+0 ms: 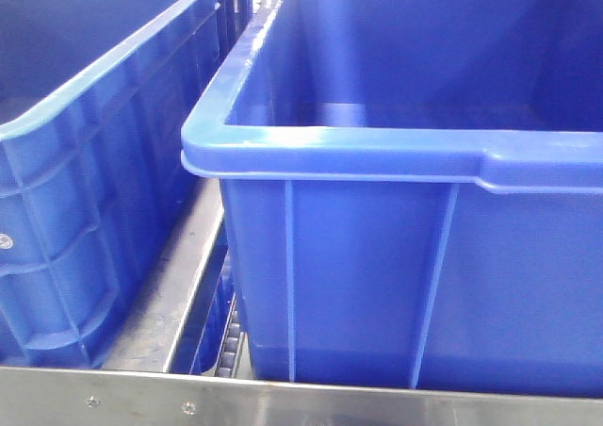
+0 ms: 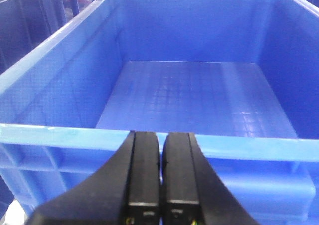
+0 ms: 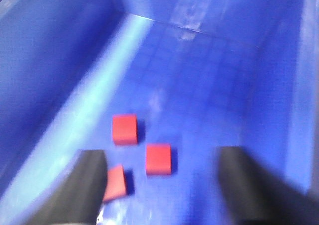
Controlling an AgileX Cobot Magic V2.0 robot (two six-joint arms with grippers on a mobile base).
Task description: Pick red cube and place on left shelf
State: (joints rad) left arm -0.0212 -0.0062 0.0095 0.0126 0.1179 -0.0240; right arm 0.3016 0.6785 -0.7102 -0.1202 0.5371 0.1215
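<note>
Three red cubes lie on the floor of a blue crate (image 3: 60,60) in the right wrist view: one (image 3: 124,129) farthest, one (image 3: 158,159) in the middle, and one (image 3: 115,182) partly hidden behind my left finger (image 3: 82,190). My right gripper (image 3: 164,160) hovers above them, open wide, holding nothing. The picture is blurred. In the left wrist view my left gripper (image 2: 160,138) is shut, its fingers together with nothing between them, just outside the near rim of an empty blue crate (image 2: 239,148). No shelf can be told apart by name in any view.
In the front view two blue crates stand side by side, a left one (image 1: 75,200) and a larger right one (image 1: 396,153), on a metal rack with a rail (image 1: 283,398) along the front. A narrow gap (image 1: 188,285) runs between them.
</note>
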